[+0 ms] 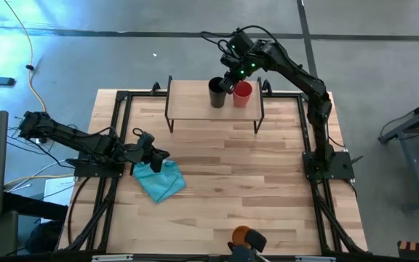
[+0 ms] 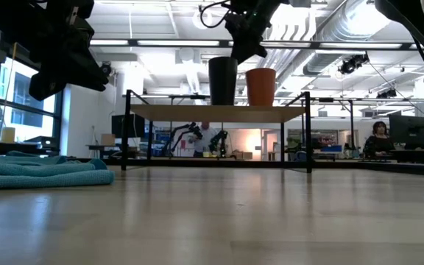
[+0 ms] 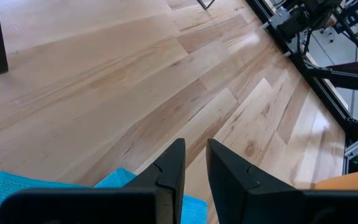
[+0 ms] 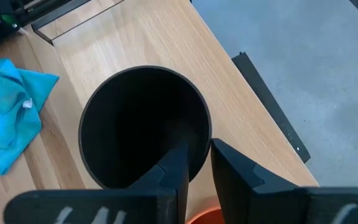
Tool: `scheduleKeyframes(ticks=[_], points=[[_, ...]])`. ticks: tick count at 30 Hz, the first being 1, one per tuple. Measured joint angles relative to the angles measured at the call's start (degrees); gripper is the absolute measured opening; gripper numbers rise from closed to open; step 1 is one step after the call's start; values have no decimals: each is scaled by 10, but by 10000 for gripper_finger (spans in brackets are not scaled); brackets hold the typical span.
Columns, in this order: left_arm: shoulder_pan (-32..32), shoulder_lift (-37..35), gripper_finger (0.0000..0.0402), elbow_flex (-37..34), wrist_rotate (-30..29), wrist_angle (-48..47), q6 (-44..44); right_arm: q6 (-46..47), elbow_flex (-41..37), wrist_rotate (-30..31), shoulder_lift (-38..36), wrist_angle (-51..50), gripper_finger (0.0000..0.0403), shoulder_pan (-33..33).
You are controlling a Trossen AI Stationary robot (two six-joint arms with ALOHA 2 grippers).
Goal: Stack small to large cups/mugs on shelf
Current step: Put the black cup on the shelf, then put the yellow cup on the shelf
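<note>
We see the right gripper [image 4: 194, 163] straddling the black cup's [image 4: 143, 124] rim, one finger inside, cup upright on the shelf [image 1: 191, 107] beside the red cup [image 1: 242, 94]. Left gripper [image 3: 194, 163], fingers narrowly apart and empty, hangs over the blue cloth [image 1: 158, 180]; the yellow-orange cup [image 1: 241, 236] sits at the table's near edge.

Low view across the tabletop [image 2: 219, 221]. The shelf [image 2: 216, 112], a light-wood board on thin black legs, carries the black cup [image 2: 222, 80] and, just beside it, the red cup [image 2: 260, 86], both upright. The right gripper [image 2: 246, 44] hangs directly above the black cup. The left arm [image 2: 61, 44] hangs above a blue cloth [image 2: 39, 171] lying on the tabletop. A person [image 2: 378, 138] sits in the room behind.
</note>
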Motion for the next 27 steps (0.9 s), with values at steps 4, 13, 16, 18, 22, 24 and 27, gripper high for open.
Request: scheduleKeyframes(ticks=[4,13,16,18,22,24,27], points=[[0,0,56,0,0,0,0,0,0,0,0,5,61,-3],[0,0,56,0,0,-4,0,-1,0,2,-7,17,61,-10],[0,0,56,0,0,-4,0,0,0,3,-30,41,61,-16],[0,0,56,0,0,-4,0,0,0,3,-49,58,61,-18],[0,0,56,0,0,-4,0,2,0,2,-91,59,61,-19],[0,0,56,0,0,-2,0,4,0,-2,-116,40,61,-17],[0,0,56,0,4,22,1,4,0,-2,-154,-5,61,-5]])
